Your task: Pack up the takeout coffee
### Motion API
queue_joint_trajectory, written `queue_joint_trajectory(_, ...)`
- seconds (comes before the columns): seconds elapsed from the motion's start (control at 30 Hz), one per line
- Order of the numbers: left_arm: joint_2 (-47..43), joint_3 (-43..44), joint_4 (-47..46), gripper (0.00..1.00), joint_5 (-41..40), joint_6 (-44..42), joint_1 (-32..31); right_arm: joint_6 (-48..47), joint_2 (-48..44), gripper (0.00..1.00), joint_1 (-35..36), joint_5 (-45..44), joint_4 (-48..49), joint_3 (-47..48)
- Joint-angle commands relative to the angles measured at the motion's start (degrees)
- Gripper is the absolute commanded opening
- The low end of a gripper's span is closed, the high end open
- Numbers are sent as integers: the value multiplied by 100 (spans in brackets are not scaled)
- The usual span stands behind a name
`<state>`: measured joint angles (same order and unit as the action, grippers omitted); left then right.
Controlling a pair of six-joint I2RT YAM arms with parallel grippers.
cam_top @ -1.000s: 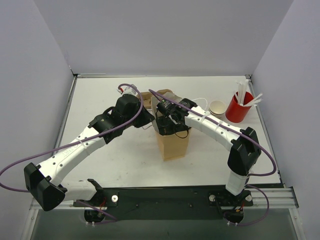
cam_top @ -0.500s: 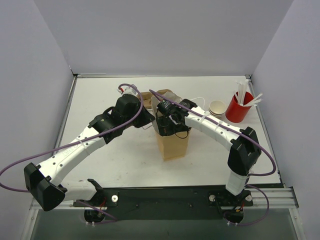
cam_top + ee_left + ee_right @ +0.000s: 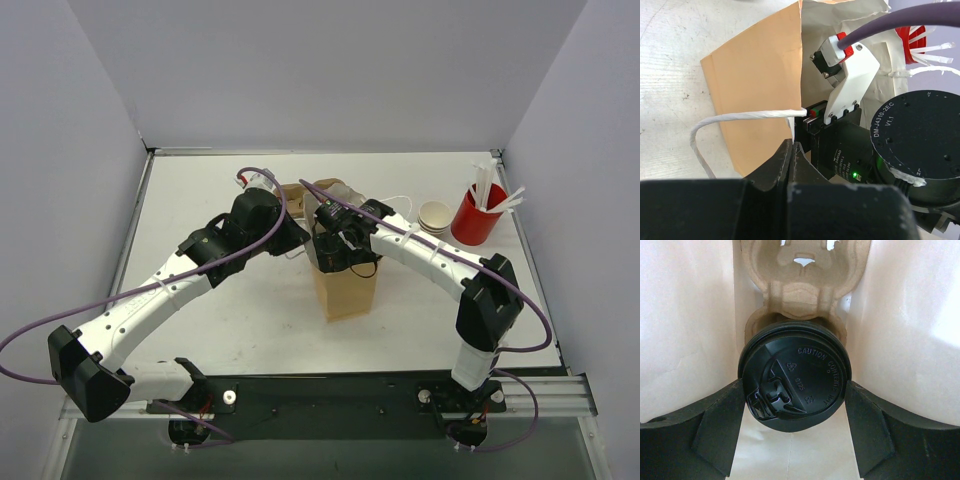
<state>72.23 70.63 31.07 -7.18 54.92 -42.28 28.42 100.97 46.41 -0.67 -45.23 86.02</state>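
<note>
A brown paper bag [image 3: 348,290] stands open in the middle of the table. My right gripper [image 3: 337,253] reaches down into its mouth. In the right wrist view my right gripper [image 3: 795,392] is shut on the takeout coffee [image 3: 795,375]; only its round black lid shows, with a finger touching each side. The cup sits over a socket of a pulp cup carrier [image 3: 802,287] inside the bag. My left gripper [image 3: 298,238] is shut on the bag's upper edge [image 3: 799,60], jaws pressed together [image 3: 791,150]. A white paper handle [image 3: 740,116] loops out beside it.
A red cup with white straws [image 3: 476,214] and a short stack of pale cream cups [image 3: 435,215] stand at the back right. The bag's white inner walls [image 3: 685,315] close in on both sides of my right gripper.
</note>
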Motion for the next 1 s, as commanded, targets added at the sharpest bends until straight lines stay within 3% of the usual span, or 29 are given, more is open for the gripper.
queue_joint_trajectory(0.0, 2, 170, -180, 0, 59, -42, 18, 40, 46, 50, -53, -197, -188, -261)
queue_joint_trajectory(0.97, 64, 170, -145, 0, 68, -34, 18, 49, 151, 49, -106, -162, 67, -604)
